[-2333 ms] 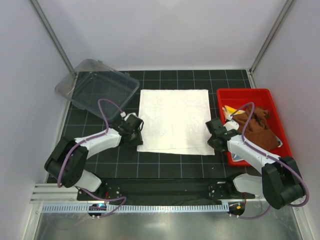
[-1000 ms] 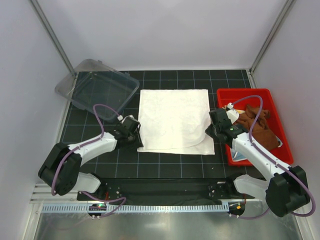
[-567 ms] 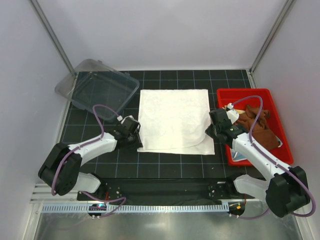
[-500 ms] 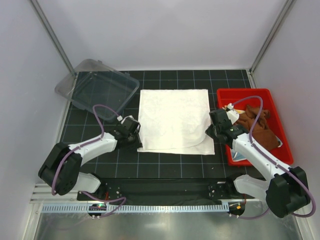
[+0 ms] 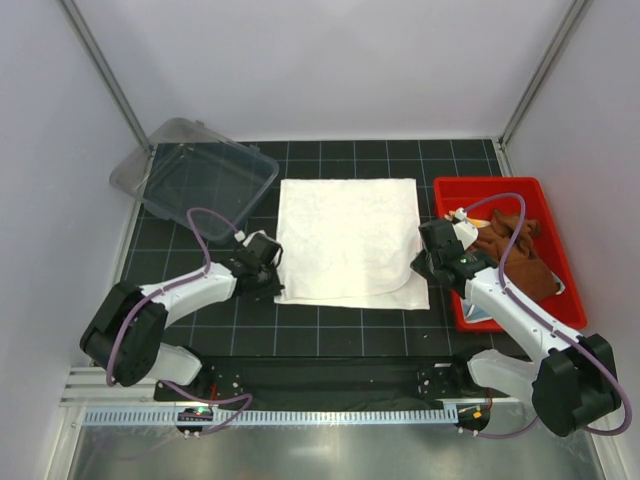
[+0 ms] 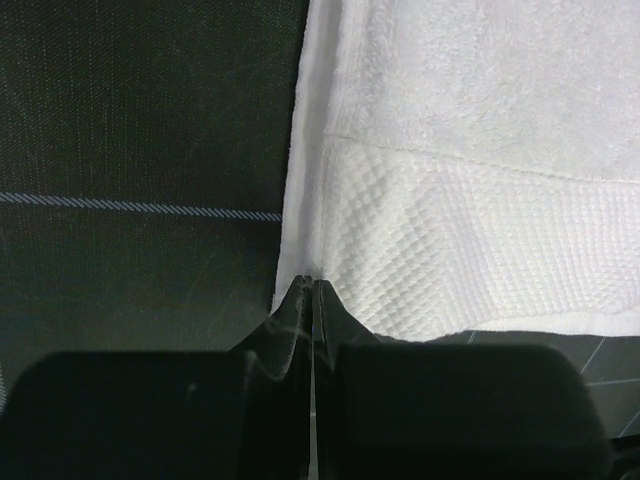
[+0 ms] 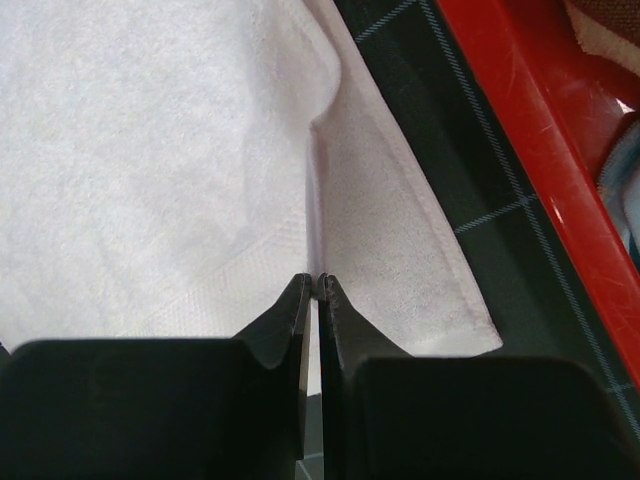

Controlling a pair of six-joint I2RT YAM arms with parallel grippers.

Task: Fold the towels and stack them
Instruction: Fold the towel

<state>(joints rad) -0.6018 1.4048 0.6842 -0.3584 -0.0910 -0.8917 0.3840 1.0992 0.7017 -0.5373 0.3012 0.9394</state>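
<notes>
Cream towel point(image 5: 347, 238) lies spread between a clear tray point(image 5: 200, 175) and a red bin point(image 5: 545, 200). Left gripper point(image 6: 309, 285) pinches its near-left corner; right gripper point(image 7: 318, 283) pinches its near-right edge. Brown towel point(image 5: 515, 255) lies in the bin.

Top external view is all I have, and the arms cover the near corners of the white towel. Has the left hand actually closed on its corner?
Observer: Yes. The left wrist view shows the left hand shut, pinching the white towel at its near-left corner.
Operator: And the other side?
Observer: The right wrist view shows the right hand shut on a raised fold of the same towel, just in from its right edge.
Operator: How close is that to the bin?
Observer: The wall of the red bin runs alongside, and a strip of black mat lies between it and the towel's edge, so the two are apart.
</notes>
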